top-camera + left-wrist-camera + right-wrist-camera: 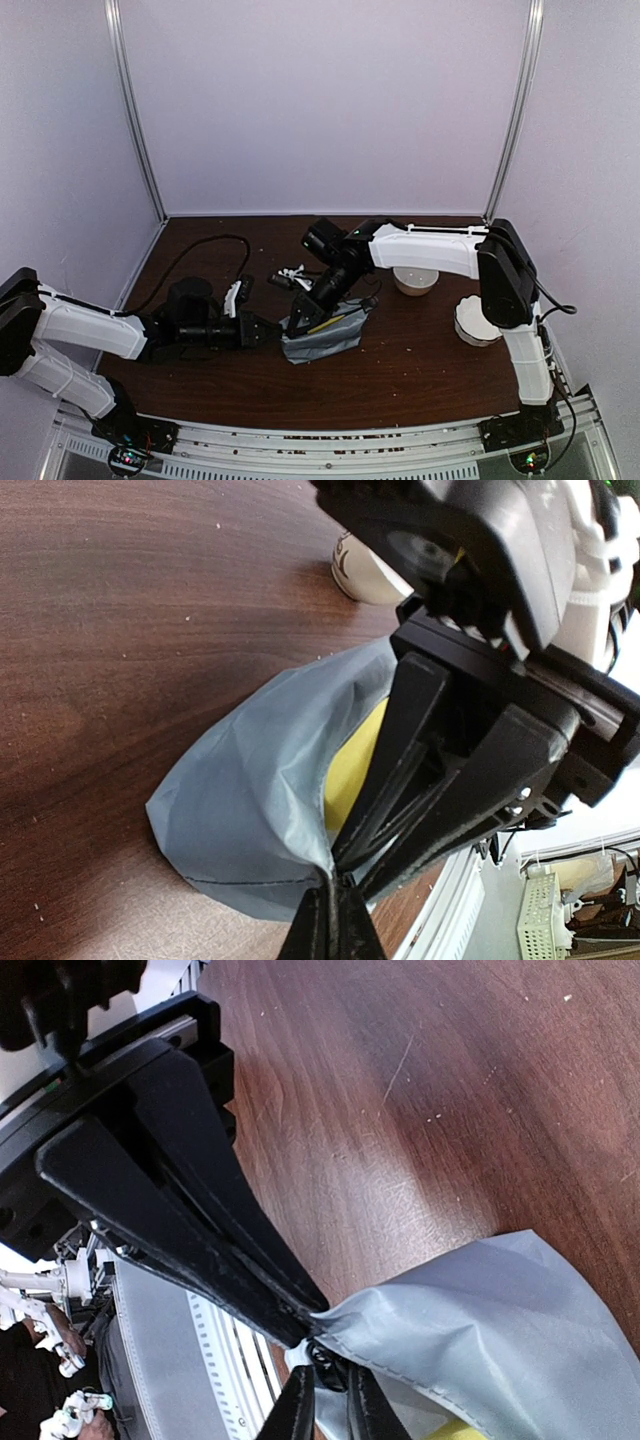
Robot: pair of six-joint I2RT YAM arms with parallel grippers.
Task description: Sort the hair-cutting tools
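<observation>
- The only mark is a dark smudge on the side of the white bowl [362, 572], too blurred to read.
- The table [420, 370] is dark brown wood grain flecked with pale specks. Plain pale walls close it in, with metal posts [135, 110] in the back corners. A second white bowl [478, 320] sits near the right arm, and a black cable [200, 250] loops at back left.
- The grey pouch [325, 335] lies mid-table with a yellow item [355, 760] showing inside its mouth.
- The left gripper [332, 910] is pinched tight on the pouch's rim.
- The right gripper [328, 1400] meets it tip to tip, its fingers drawn close on the same rim — fabric shows between them.
- No hair-cutting tools [290, 275] are in view outside the pouch.
</observation>
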